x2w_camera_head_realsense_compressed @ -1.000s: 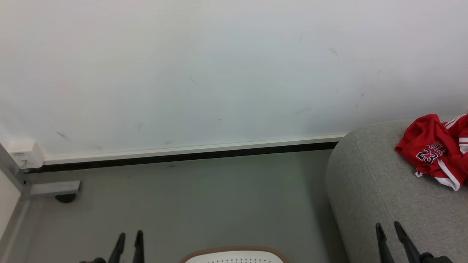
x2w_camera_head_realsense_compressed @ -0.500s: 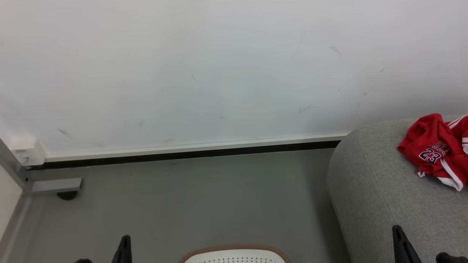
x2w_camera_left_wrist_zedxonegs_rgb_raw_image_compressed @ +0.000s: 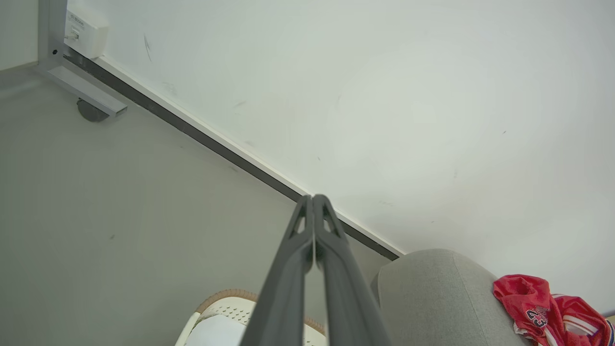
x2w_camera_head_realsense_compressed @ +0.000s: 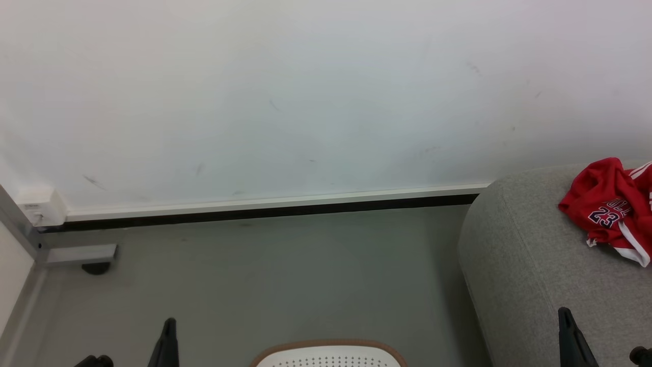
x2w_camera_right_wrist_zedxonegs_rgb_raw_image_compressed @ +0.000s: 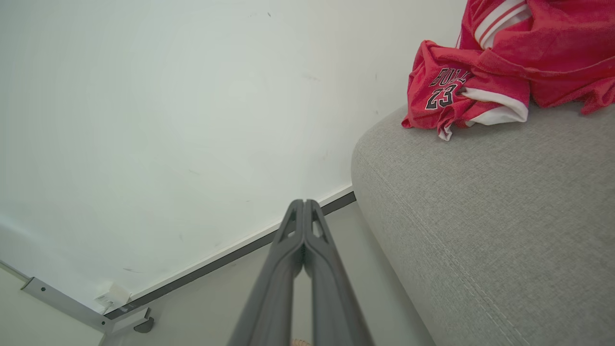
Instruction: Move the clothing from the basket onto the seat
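Scuffed white wall (x2w_camera_head_realsense_compressed: 305, 102) over bare grey floor (x2w_camera_head_realsense_compressed: 285, 275), with both pairs of jaws pressed together and holding nothing.
At the lower left, the left jaws stand with their long dark fingers (x2w_camera_left_wrist_zedxonegs_rgb_raw_image_compressed: 286, 288) closed tight above the floor. Just to their right, the small oval white perforated plastic basket (x2w_camera_head_realsense_compressed: 328, 343) with a brown rim peeks in at the bottom edge. Its inside is mostly hidden, so I cannot tell whether any fabric remains. Further right, the large light-grey upholstered seat (x2w_camera_head_realsense_compressed: 530, 265) carries the crumpled red thin-fabric clothing (x2w_camera_head_realsense_compressed: 606, 209), with white trim and a 23 print, near the wall side. The right jaws, likewise together and empty, hover over the seat's near edge. Reaching into the basket with jaws together would likely only shove fabric about. A sweeping right arm could also drag the slippery garments off the rounded edge.
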`<state>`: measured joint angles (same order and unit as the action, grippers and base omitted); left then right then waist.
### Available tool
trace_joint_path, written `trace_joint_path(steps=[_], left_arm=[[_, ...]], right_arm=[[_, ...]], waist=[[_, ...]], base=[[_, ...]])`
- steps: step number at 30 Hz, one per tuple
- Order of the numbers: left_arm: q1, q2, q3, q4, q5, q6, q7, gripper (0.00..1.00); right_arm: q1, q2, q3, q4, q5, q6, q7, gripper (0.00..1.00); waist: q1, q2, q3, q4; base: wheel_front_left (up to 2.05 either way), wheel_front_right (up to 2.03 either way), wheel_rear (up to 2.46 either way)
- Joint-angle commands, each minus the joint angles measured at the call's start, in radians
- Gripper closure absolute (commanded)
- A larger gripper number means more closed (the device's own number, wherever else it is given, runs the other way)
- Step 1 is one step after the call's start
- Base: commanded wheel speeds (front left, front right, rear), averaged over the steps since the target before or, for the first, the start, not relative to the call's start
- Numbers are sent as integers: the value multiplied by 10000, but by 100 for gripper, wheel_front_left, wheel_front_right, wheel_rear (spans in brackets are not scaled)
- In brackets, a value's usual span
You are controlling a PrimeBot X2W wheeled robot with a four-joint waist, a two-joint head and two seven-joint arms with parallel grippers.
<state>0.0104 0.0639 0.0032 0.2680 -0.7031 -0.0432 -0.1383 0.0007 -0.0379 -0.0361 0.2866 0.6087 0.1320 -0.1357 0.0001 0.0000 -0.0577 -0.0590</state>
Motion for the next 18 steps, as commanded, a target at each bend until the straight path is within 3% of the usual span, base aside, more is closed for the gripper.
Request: trace_joint_path(steps=[1, 18], left_arm=[[-280, 16, 111, -204, -436, -25, 114, 100], [-498, -15, 350, -391, -2488, -82, 675, 100]], right_arm=[[-321, -97, -64, -174, 470, -6, 108, 100], [-573, -121, -236, -215, 2718, -9, 664, 100]], waist=[[-1, 0, 11, 12], [-1, 0, 103, 108]], base=[[0, 0, 0], [0, 0, 0]])
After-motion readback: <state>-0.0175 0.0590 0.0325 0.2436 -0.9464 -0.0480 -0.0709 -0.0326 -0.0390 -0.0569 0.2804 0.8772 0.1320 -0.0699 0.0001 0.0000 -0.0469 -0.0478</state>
